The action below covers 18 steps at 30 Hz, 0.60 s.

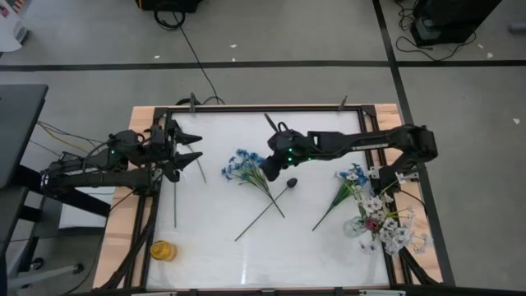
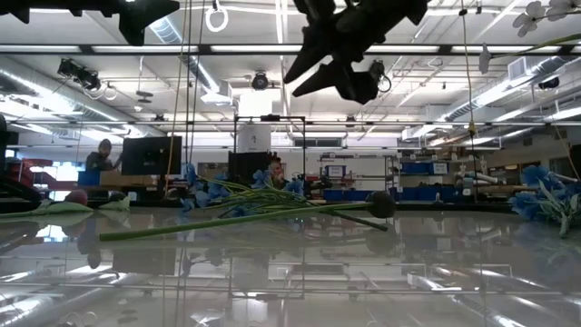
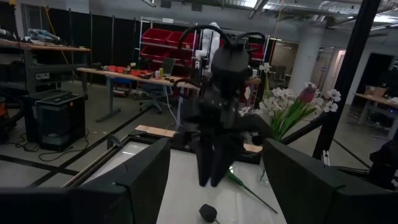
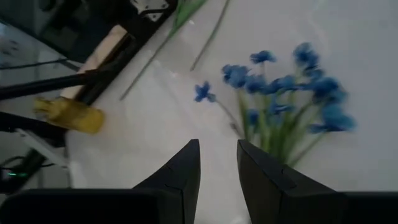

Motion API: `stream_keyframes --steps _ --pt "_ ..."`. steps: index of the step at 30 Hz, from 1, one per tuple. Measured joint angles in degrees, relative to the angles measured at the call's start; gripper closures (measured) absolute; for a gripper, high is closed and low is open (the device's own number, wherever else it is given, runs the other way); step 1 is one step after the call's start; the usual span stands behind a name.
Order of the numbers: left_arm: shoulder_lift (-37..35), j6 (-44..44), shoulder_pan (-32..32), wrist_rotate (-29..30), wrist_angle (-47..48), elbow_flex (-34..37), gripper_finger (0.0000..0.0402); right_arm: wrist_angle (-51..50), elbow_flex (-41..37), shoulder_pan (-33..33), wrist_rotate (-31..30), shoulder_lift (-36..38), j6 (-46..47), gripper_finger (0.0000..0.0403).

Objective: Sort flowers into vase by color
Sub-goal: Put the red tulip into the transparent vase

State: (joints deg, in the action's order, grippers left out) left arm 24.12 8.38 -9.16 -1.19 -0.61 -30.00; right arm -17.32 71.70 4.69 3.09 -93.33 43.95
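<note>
A blue-blossom bunch (image 1: 244, 168) lies on the white table, its stem running toward the near edge. A blackish bud (image 1: 292, 182) on a long stem lies beside it, and a second blue sprig (image 1: 353, 175) lies farther right. A clear vase (image 1: 371, 226) at the near right holds white sprays and a red-purple bud. My right gripper (image 4: 217, 155) hovers above the table just short of the blue bunch (image 4: 286, 102), slanting down, open by a narrow gap with nothing between its fingers. My left gripper (image 1: 196, 150) waits open at the table's left, held level.
A small yellow container (image 1: 163, 251) stands at the near left corner. Two bare green stems (image 1: 174, 201) lie near the left arm. A dark frame (image 1: 246, 108) borders the table. Free white surface lies between the flowers and the near edge.
</note>
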Motion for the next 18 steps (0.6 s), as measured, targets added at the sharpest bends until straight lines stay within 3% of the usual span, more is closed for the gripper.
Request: stream_keyframes --steps 8,14,18 --pt "0.05 0.28 0.01 0.00 -2.53 0.02 0.0141 5.77 0.04 -0.09 2.63 -1.19 2.65 0.0288" --pt "0.50 13.09 0.02 0.00 -8.28 0.02 0.0141 7.73 0.04 -0.61 1.01 -1.17 0.81 0.0290" --pt "0.66 17.85 0.02 -0.01 -9.35 0.02 0.0141 7.41 0.04 -0.82 -0.16 -1.19 4.95 0.0301"
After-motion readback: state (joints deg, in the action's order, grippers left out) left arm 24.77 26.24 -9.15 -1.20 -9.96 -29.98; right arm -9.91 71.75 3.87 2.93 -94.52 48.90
